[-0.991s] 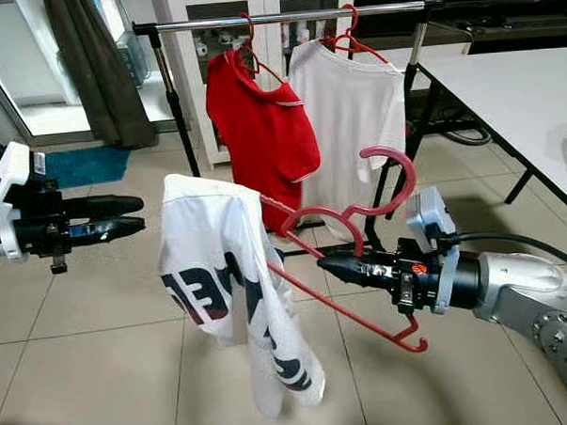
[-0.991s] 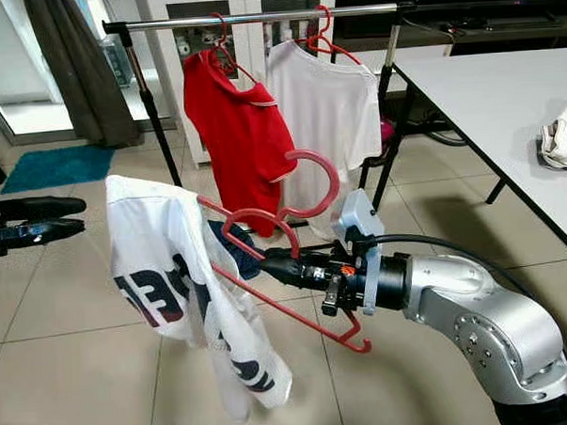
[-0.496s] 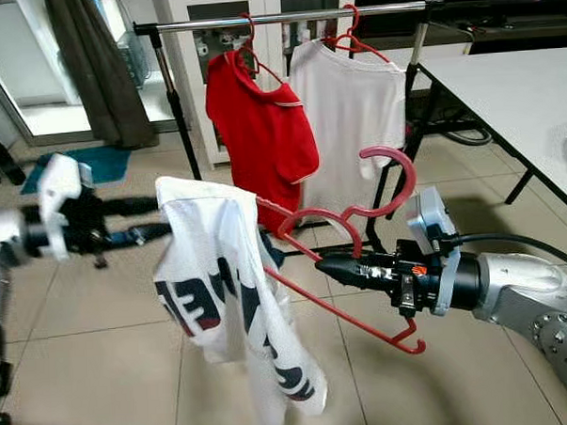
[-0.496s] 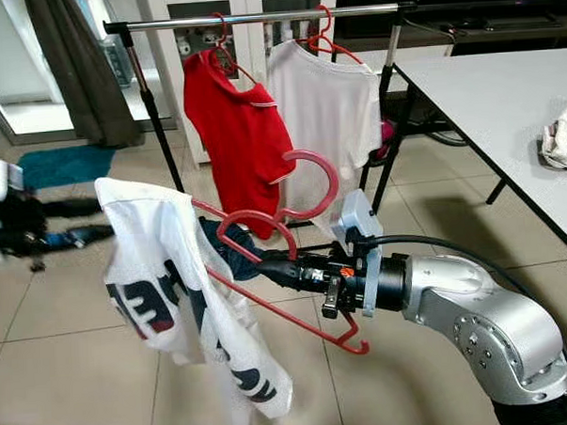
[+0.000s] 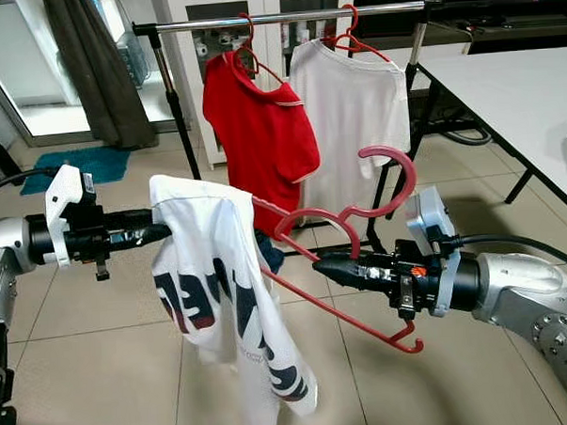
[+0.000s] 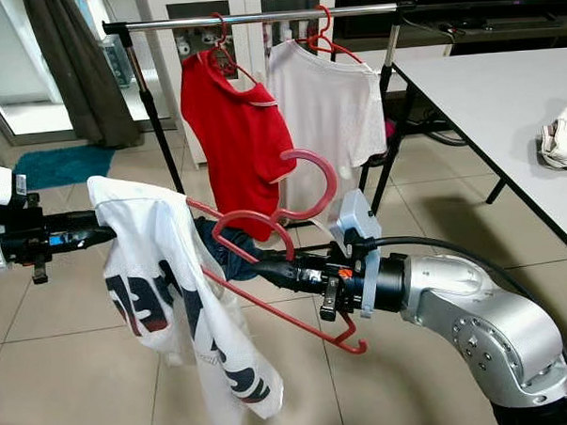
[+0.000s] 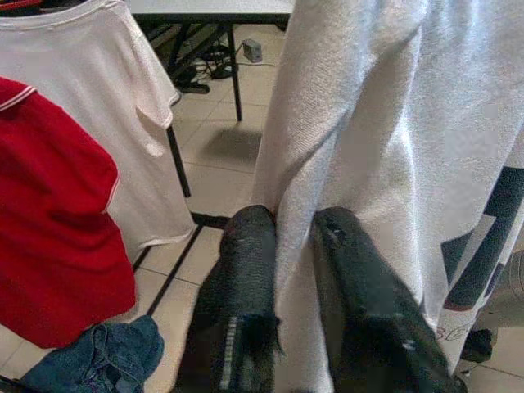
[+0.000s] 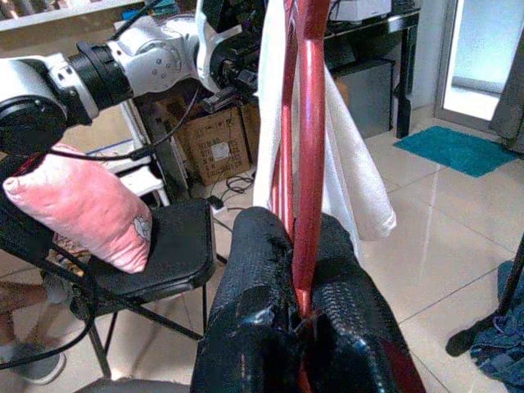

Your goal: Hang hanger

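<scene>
Red plastic hanger (image 5: 345,230) clamped in right gripper (image 5: 325,264) near its top, hook up, well below and short of rail (image 5: 284,18). White printed shirt (image 5: 221,300) draped off one shoulder only, likely why left gripper (image 7: 295,246) pinches fabric: steadying or tugging it onto hanger. Right arm reaching in from right side, level; left arm reaching in from side, level, fingers closed over cloth fold. Red shirt (image 5: 261,138) and white shirt (image 5: 350,115) already on rail.

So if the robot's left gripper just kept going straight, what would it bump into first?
The left gripper already has its fingers around a fold of the white printed shirt, so it would push into that cloth first.
</scene>
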Controlling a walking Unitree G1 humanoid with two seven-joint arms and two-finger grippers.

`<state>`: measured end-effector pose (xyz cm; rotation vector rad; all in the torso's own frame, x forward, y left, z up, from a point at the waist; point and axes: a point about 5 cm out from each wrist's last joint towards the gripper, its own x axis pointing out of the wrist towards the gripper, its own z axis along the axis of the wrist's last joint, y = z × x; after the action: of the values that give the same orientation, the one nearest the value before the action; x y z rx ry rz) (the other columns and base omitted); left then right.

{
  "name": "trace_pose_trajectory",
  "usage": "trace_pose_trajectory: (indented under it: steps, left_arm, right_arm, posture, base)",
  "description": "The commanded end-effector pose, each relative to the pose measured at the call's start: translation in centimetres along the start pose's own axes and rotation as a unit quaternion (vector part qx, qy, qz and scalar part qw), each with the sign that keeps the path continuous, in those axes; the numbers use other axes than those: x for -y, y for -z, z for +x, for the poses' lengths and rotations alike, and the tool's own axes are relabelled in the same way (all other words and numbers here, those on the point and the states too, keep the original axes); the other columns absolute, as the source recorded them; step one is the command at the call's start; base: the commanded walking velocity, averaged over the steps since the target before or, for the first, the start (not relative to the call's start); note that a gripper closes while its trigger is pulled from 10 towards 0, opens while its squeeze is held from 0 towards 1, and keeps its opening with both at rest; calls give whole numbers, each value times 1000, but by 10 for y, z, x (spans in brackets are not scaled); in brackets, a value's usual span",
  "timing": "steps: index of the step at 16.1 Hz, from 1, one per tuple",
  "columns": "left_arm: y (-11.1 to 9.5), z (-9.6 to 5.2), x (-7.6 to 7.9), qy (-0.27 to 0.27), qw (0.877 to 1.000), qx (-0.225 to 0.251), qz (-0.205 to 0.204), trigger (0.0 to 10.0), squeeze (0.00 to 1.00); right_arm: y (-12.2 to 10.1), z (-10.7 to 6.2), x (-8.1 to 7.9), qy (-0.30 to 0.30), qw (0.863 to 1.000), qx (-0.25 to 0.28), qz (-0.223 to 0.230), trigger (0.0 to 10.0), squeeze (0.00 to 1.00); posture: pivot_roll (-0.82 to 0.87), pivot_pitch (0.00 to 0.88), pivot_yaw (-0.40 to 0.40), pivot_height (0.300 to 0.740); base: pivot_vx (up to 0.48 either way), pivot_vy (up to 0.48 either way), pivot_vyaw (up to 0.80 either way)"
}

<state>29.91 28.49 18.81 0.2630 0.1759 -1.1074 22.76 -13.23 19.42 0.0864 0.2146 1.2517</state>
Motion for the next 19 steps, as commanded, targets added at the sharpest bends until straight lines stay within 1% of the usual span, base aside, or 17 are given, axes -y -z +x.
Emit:
trace_pose_trajectory:
  steps: [1, 8, 9, 10, 14, 15, 19]
  left_arm:
    - [-3, 2, -1, 4, 1000, -3, 7, 0, 0]
    - [-6, -1, -4, -7, 1000, 13, 10, 0, 0]
    - [-7, -3, -5, -12, 1000, 13, 14, 0, 0]
    - [-18, -13, -9, -23, 999, 11, 31, 0, 0]
    - [-31, -23, -11, -17, 999, 7, 42, 0, 0]
    - [-37, -27, -11, -12, 999, 7, 45, 0, 0]
    - [-44, -29, -11, -5, 999, 14, 46, 0, 0]
  right_arm:
    - [-6, 0, -4, -8, 1000, 18, -16, 0, 0]
    - [-5, 0, -4, -7, 1000, 15, -15, 0, 0]
    - [-3, 0, -4, -4, 1000, 13, -13, 0, 0]
    - [5, -1, -1, 9, 1000, -17, -12, 0, 0]
    - [11, -2, 0, 13, 999, -37, -8, 0, 0]
    - [13, -2, 0, 13, 999, -40, -6, 0, 0]
    - [16, -1, 0, 13, 999, -51, -6, 0, 0]
  posture:
    - [-174, 0, 72, 740]
    - [-174, 0, 71, 740]
    - [-170, 0, 72, 740]
    - [-170, 0, 72, 740]
    - [-167, 0, 72, 740]
    - [-159, 0, 74, 740]
    - [-156, 0, 78, 740]
  base:
    - [0, 0, 0]
    - [0, 0, 0]
    - [0, 0, 0]
    - [0, 0, 0]
    - [0, 0, 0]
    - [0, 0, 0]
    - [0, 0, 0]
